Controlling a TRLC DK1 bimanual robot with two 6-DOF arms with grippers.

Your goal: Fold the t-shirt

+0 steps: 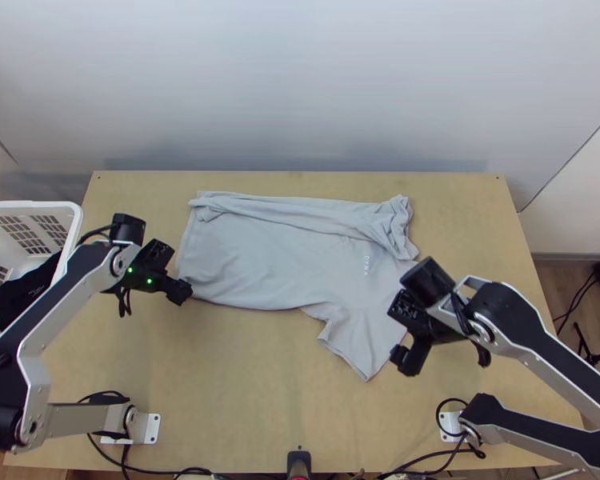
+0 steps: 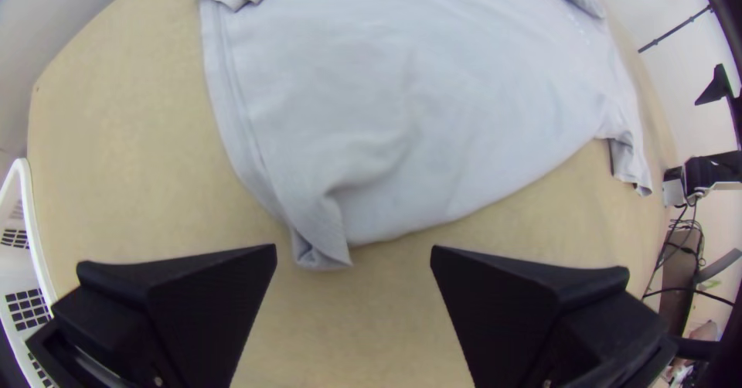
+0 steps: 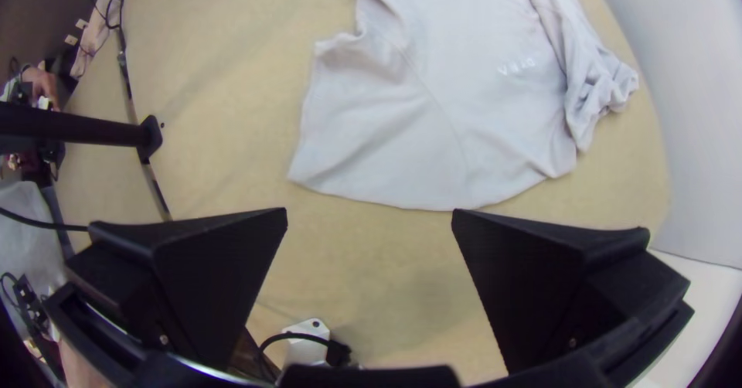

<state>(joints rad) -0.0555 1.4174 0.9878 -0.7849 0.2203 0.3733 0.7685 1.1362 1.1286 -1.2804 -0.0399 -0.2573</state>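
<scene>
1. Top view: a light grey t-shirt (image 1: 260,256) lies across the middle of the wooden surface (image 1: 244,384), hem toward the left arm's side, collar end toward the right arm's.
2. Its near sleeve (image 1: 356,340) is spread out, angled toward the near edge.
3. In the left wrist view, the near hem corner (image 2: 321,241) is creased and turned up; beyond it the body lies mostly flat, lightly rippled, with small print on the chest.
4. Along the far side, a long strip (image 1: 300,210) is folded inward, and the far sleeve (image 1: 398,224) is bunched at its end.
5. The right hand (image 1: 402,362) is just beside the near sleeve, its fingers (image 3: 205,280) wide apart with nothing between them.
6. The left hand (image 1: 185,293) points inward at the near hem corner, its fingers (image 2: 182,311) wide apart, clamped on nothing; whether they touch the cloth, I cannot tell.
</scene>
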